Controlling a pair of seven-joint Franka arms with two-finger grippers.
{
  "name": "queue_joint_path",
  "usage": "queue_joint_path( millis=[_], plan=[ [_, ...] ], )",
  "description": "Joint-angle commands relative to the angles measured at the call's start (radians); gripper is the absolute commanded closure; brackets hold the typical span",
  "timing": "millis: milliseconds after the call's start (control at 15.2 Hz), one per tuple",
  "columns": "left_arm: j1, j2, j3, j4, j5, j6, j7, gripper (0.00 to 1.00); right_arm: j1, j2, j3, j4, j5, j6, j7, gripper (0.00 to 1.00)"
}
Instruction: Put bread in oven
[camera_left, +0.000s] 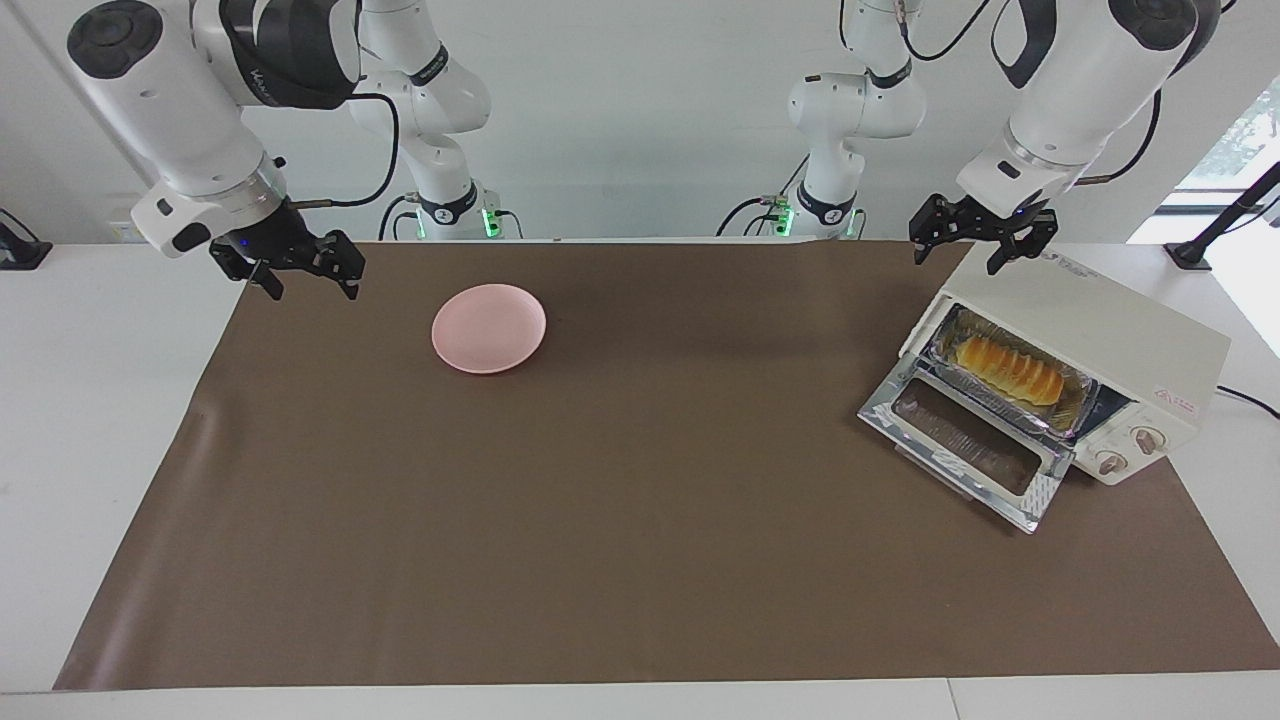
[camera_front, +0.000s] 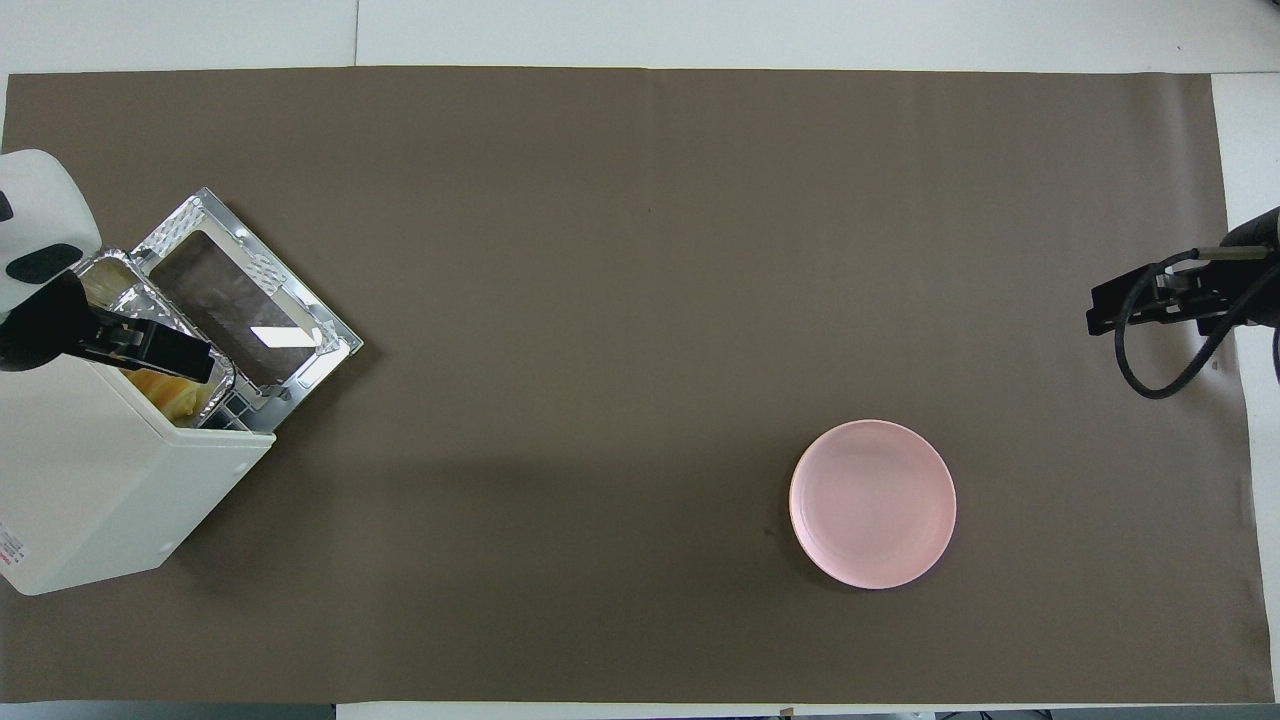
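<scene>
Left gripper (camera_left: 978, 245) hangs in the air over the top edge of the oven (camera_left: 1100, 330), above its open mouth, jaws spread apart with nothing between them. The bread (camera_left: 1008, 369) sits lower down, inside the oven's mouth, so it's well clear of those jaws and not touching them. In the overhead view that gripper (camera_front: 150, 345) covers part of the tray, but the facing view shows it's raised above the oven top.

The bread lies in a crinkled foil tray (camera_left: 1070, 385) on the oven rack, lengthwise along the opening. The glass door (camera_left: 965, 450) is dropped flat open onto the brown mat (camera_left: 600, 520), pointing away from the robots. Two knobs (camera_left: 1130, 450) are on the front panel next to the opening.

The oven is at the left arm's end of the table.

Right gripper (camera_left: 295, 265) waits over the mat's edge at its own end, jaws open too, holding nothing. A pink plate (camera_left: 489, 328) sits bare on the mat near it.
</scene>
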Motion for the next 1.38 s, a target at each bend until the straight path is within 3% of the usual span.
queue_joint_path(
  millis=[0, 1314],
  plan=[
    [0.018, -0.021, -0.019, -0.03, 0.018, 0.003, -0.015, 0.0, -0.001, -0.019, 0.007, -0.012, -0.018, -0.009, 0.008, 0.0],
    [0.026, -0.023, -0.014, -0.019, 0.018, 0.006, -0.069, 0.0, -0.001, -0.018, 0.007, -0.012, -0.018, -0.009, 0.008, 0.0]
  ],
)
